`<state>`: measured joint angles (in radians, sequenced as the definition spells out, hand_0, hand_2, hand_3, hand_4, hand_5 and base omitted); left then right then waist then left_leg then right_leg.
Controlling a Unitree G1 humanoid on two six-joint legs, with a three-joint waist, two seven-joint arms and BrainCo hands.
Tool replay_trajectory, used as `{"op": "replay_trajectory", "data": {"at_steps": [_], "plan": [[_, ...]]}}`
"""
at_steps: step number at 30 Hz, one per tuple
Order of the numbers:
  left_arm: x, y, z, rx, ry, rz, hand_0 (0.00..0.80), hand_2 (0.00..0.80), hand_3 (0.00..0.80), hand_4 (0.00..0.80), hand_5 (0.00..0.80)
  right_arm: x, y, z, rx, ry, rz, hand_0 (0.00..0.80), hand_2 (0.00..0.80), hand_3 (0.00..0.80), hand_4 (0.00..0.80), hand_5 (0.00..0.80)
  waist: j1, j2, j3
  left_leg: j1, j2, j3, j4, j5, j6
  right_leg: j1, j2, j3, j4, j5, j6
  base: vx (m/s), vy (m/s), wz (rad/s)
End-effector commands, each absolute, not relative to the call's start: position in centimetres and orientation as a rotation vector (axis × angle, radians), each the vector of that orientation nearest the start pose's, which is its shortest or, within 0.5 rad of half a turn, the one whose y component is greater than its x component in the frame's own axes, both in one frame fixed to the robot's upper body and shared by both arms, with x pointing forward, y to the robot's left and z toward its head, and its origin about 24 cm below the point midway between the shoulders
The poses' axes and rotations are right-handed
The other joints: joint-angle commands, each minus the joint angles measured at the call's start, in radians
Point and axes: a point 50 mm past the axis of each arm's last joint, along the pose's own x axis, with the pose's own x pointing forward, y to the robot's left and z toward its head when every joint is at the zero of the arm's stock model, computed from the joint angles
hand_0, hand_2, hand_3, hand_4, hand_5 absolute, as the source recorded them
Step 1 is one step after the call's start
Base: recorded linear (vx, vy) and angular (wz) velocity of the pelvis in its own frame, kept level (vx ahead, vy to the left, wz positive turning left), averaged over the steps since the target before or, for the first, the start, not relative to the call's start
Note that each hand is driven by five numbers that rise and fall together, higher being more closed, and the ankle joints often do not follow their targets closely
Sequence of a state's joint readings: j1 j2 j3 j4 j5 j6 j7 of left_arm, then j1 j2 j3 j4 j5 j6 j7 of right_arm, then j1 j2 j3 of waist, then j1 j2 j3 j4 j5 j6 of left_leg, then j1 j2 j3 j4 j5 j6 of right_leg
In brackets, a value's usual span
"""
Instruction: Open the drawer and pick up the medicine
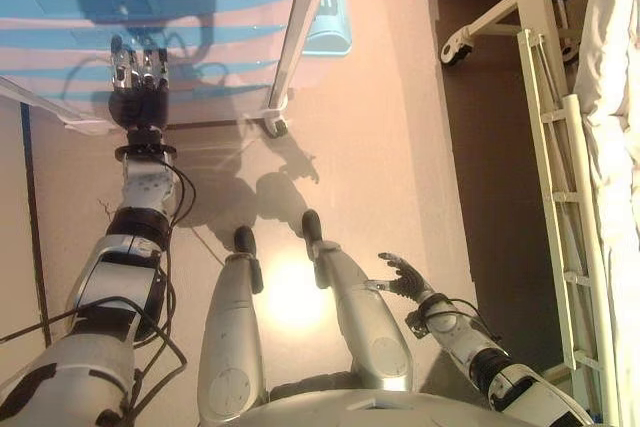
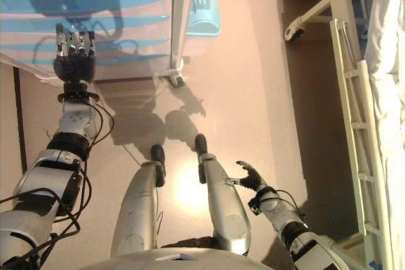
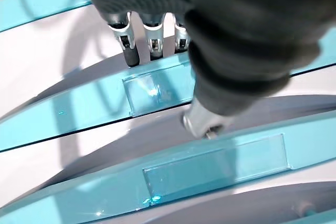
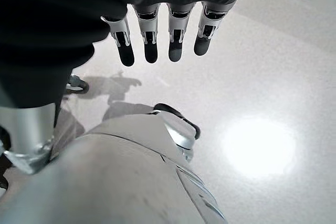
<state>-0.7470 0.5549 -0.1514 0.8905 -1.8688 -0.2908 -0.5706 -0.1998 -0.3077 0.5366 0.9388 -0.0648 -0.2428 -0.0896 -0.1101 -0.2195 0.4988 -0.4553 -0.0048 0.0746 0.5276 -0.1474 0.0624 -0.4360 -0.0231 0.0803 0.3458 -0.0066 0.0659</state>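
At the left of the scene stands a white drawer unit [image 1: 200, 37] with turquoise drawer fronts running as long horizontal bands. The left robot hand [image 1: 138, 82] is raised against it, fingers [image 3: 129, 51] straight and side by side, their dark tips resting on or just at the upper edge of one turquoise drawer front [image 3: 94, 103]. The wrist view does not settle whether they hook over that edge or only touch it, so the hand reads as extended and holding nothing. A clear label window [image 3: 152, 90] sits on that front just beyond the fingertips, and a second front with its own window lies next to it. The drawer appears closed, and the medicine shows in no view; it is presumably inside.

The drawer front's long axis runs across the line of the fingers, so the pull would likely have to come straight back toward the robot, with the tips caught behind the lip first.

To the right of the unit a pale blue basket [image 1: 328, 27] stands on the floor. Further right, the right robot hand [image 1: 405, 275] hangs low by the robot's side, fingers loosely spread and empty, well apart from the drawers. A white bed frame [image 1: 560, 197] lines the right edge. The left hand is clearly the nearer one.
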Motion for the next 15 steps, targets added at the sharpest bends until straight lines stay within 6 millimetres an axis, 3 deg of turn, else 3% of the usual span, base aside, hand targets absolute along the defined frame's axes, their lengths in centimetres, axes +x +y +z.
{"op": "replay_trajectory", "data": {"at_steps": [1, 2, 5, 9, 11, 12, 15], "plan": [[33.0, 23.5, 29.5, -0.857, -1.258, -0.954, 0.800, 0.800, 0.800, 0.800, 0.800, 18.5, -18.9, -11.4, -0.683, 0.626, 0.407, 0.000, 0.000, 0.000, 0.000, 0.000, 0.051, 0.060, -0.090, 0.078, -0.059, -0.040, -0.042, -0.102, 0.019, 0.112, 0.001, -0.015, -0.051, -0.051, -0.045, -0.029, -0.015, 0.04], [33.0, 24.2, 28.4, -0.885, -1.252, -0.918, 0.800, 0.800, 0.800, 0.800, 0.800, 18.5, -19.0, -11.4, -0.685, 0.627, 0.404, 0.000, 0.000, 0.000, 0.000, 0.000, 0.057, 0.063, -0.097, 0.087, -0.060, -0.043, -0.063, -0.084, 0.014, 0.119, -0.003, -0.019, -0.057, -0.049, -0.047, 0.000, 0.000, 0.00], [32.6, 26.5, 22.4, -1.040, -1.213, -0.761, 0.800, 0.800, 0.800, 0.800, 0.800, 18.4, -19.1, -11.5, -0.696, 0.634, 0.392, 0.000, 0.000, 0.000, 0.000, 0.000, 0.087, 0.085, -0.124, 0.135, -0.062, -0.060, -0.117, -0.055, -0.002, 0.162, -0.016, -0.049, -0.060, -0.076, -0.055, -0.004, -0.001, 0.02], [30.9, 27.1, 13.6, -1.213, -1.090, -0.541, 0.800, 0.800, 0.800, 0.800, 0.800, 18.0, -19.8, -11.7, -0.708, 0.664, 0.372, 0.000, 0.000, 0.000, 0.000, 0.000, 0.122, 0.113, -0.160, 0.205, -0.062, -0.089, -0.173, -0.031, -0.018, 0.230, -0.035, -0.095, -0.065, -0.108, -0.065, 0.004, -0.005, 0.18], [29.5, 26.8, 9.1, -1.299, -0.996, -0.414, 0.800, 0.800, 0.800, 0.800, 0.800, 17.7, -20.2, -11.8, -0.720, 0.683, 0.370, 0.000, 0.000, 0.000, 0.000, 0.000, 0.136, 0.126, -0.177, 0.241, -0.062, -0.103, -0.195, -0.024, -0.022, 0.269, -0.043, -0.117, -0.071, -0.120, -0.067, 0.027, -0.023, 0.34], [28.2, 26.5, 6.1, -1.344, -0.932, -0.338, 0.800, 0.800, 0.800, 0.800, 0.800, 17.4, -20.6, -12.0, -0.720, 0.701, 0.362, 0.000, 0.000, 0.000, 0.000, 0.000, 0.144, 0.133, -0.191, 0.265, -0.061, -0.111, -0.209, -0.020, -0.026, 0.297, -0.047, -0.131, -0.081, -0.124, -0.067, 0.055, -0.034, 0.37], [24.3, 26.6, -0.4, -1.415, -0.773, -0.103, 0.800, 0.800, 0.800, 0.800, 0.800, 16.8, -21.4, -12.3, -0.720, 0.745, 0.355, 0.000, 0.000, 0.000, 0.000, 0.000, 0.163, 0.144, -0.222, 0.319, -0.054, -0.125, -0.248, -0.008, -0.034, 0.361, -0.048, -0.162, -0.108, -0.132, -0.072, 0.064, -0.048, 0.35]]}}
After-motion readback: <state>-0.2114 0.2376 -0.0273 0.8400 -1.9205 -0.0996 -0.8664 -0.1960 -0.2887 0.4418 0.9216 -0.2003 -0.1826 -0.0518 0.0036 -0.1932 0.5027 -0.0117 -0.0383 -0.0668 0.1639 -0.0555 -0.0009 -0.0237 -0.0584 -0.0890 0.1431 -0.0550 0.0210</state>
